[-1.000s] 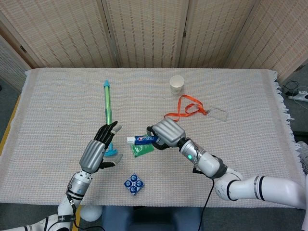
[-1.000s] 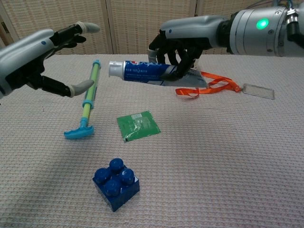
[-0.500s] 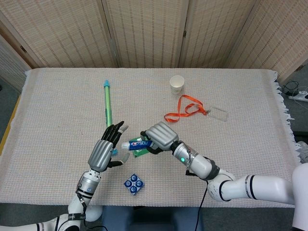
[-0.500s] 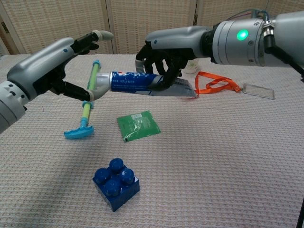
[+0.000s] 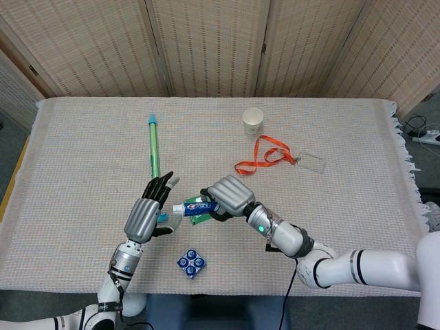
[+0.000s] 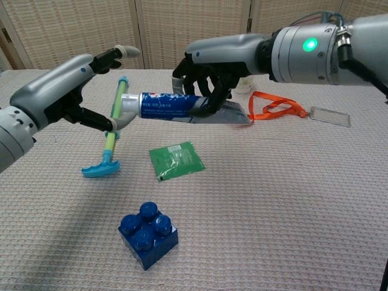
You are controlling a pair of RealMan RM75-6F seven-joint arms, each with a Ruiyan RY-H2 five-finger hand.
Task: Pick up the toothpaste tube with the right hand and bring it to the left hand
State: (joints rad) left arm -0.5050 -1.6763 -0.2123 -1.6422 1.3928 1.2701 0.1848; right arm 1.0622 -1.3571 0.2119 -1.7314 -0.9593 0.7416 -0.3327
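Observation:
My right hand point(image 5: 228, 196) point(image 6: 209, 73) grips the blue and white toothpaste tube point(image 6: 176, 105) point(image 5: 196, 204) above the table, holding it level with its white cap pointing at my left hand. My left hand point(image 5: 148, 214) point(image 6: 66, 85) hangs open just left of the cap, fingers spread. In the chest view its thumb lies right at the cap; whether they touch I cannot tell. The tube's crimped tail sticks out behind the right palm.
A green packet point(image 6: 176, 160) lies on the woven cloth under the tube. A green and blue toy pump point(image 6: 112, 130) point(image 5: 155, 148) lies under the left hand. A blue building block point(image 6: 147, 233), a paper cup point(image 5: 252, 121) and an orange lanyard with badge point(image 5: 271, 157) are also on the table point(image 5: 357, 137).
My right hand carried the tube leftward to the left hand, which came in to meet the cap. Little has moved in the last half second.

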